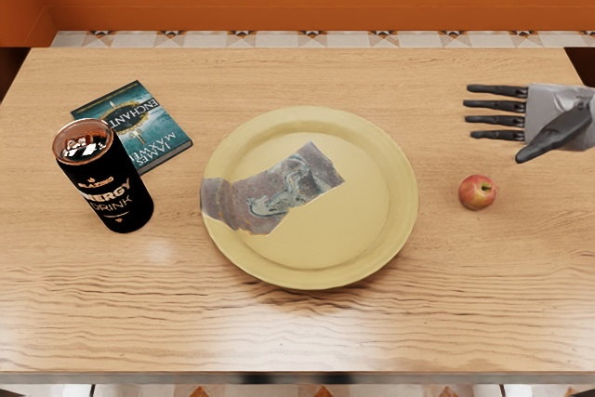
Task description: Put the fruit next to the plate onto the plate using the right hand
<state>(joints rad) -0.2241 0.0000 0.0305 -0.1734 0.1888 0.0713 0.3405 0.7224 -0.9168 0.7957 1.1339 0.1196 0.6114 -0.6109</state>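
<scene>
The right robot hand (pixel 537 120) is cut off at the wrist by the picture's edge. The grey print on the plate (pixel 372 230) is too blurred to make out. The hand's four fingers are straight and apart, the thumb angled down, holding nothing. The apple (pixel 477 191) lies on the desk (pixel 297 323) at the plate's 3 o'clock, with the hand at the apple's 1 o'clock.

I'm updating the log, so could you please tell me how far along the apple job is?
Nothing is done yet: the apple lies right of the plate, apart from it. In hand: the right hand hovers beyond the apple, fingers spread, holding nothing. Left: grasping, lifting and placing it on the plate.
</scene>
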